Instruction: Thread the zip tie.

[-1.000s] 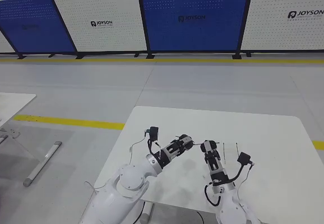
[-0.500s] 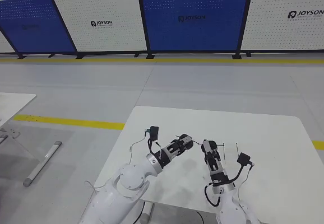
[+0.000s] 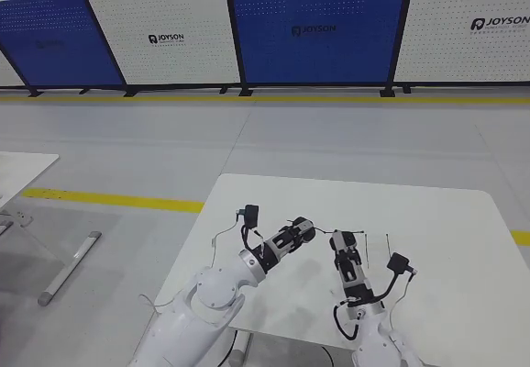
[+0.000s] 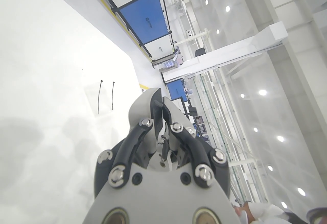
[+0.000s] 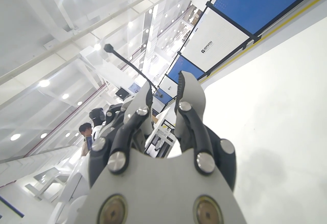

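Apparently the left gripper [image 4: 161,103] is clenching the zip tie [image 5: 127,63] in mid-air, though the pinch itself is hiding behind a finger, while the right gripper [image 5: 165,81], at its 3 o'clock, is standing released with the middle of a strap at its jaws. Threading is only beginning, I judge: that gripper is needing to close on that strap and feed it through the other tie's head

two zip ties [image 4: 112,95] beside right gripper [image 3: 337,238]
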`<action>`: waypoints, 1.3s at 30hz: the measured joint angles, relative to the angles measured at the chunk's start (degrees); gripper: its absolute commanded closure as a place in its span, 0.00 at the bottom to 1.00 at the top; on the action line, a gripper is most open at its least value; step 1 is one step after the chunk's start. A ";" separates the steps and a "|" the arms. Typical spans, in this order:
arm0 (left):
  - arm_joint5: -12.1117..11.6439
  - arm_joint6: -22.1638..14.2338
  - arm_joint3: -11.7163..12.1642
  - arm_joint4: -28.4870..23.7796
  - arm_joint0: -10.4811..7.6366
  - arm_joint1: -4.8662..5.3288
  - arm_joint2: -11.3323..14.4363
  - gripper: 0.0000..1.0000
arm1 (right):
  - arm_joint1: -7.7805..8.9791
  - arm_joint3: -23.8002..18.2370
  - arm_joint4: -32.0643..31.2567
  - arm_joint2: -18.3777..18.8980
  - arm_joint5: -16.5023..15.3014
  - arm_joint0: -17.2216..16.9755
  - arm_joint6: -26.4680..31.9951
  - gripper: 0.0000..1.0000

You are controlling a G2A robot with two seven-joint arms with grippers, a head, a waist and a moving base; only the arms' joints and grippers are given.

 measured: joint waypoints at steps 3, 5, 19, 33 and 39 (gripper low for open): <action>-0.04 -0.06 -0.09 0.38 0.00 0.03 0.04 1.00 | -0.03 -0.27 -0.03 0.28 0.01 -0.01 0.05 0.78; -0.07 0.04 -0.12 0.66 0.03 0.05 0.08 1.00 | -0.04 -0.42 -0.04 0.44 0.01 -0.05 0.12 0.80; -0.29 0.80 -0.30 2.51 0.08 0.11 0.47 1.00 | -0.33 -0.40 0.13 0.73 0.31 0.29 0.85 1.00; -0.76 0.39 -0.31 3.52 -0.20 0.17 0.87 1.00 | -0.55 0.13 -1.72 0.52 0.57 0.64 1.77 1.00; -1.43 0.05 -0.39 2.89 -0.07 0.20 0.80 1.00 | -0.53 0.14 -1.48 0.34 -0.72 0.73 3.63 1.00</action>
